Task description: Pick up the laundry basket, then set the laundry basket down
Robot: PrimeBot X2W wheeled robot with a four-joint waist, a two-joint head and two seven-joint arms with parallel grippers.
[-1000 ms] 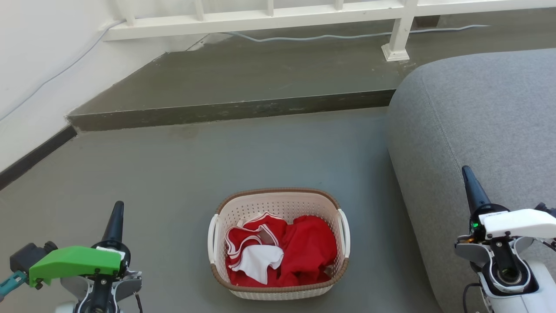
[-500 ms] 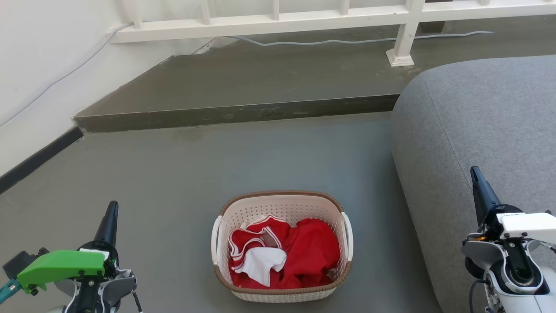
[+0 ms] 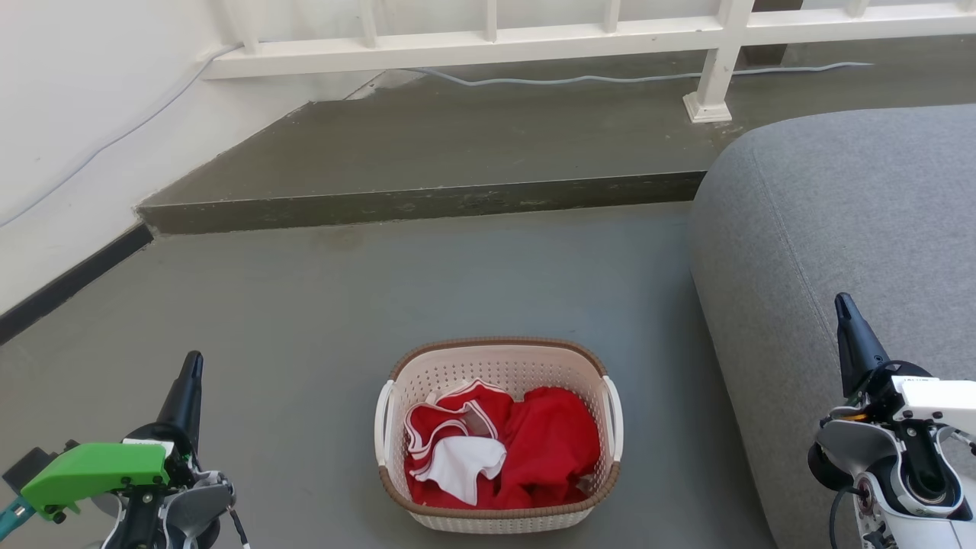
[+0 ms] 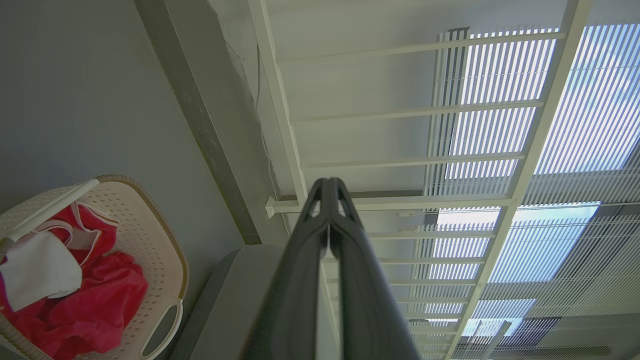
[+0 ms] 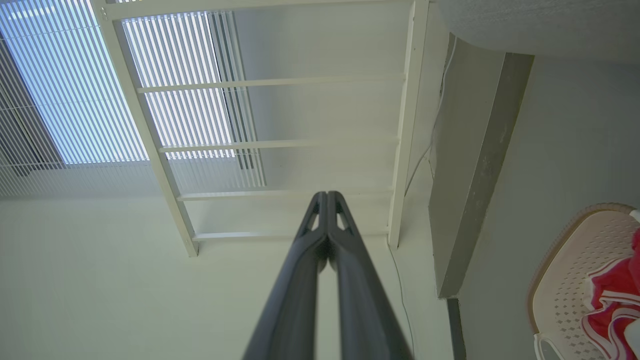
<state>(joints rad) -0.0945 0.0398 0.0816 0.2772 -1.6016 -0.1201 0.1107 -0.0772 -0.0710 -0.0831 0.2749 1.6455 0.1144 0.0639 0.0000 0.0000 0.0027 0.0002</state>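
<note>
left of laundry basket (image 3: 496,345): bare floor (image 3: 290,320), wide way in | right: narrow floor strip, grey sofa (image 3: 839,229) near right handle (image 3: 616,415) | behind: open floor up to raised step (image 3: 419,203), white railing (image 3: 488,42) beyond | inside: red clothes (image 3: 549,442) below rim, handles uncovered
</note>
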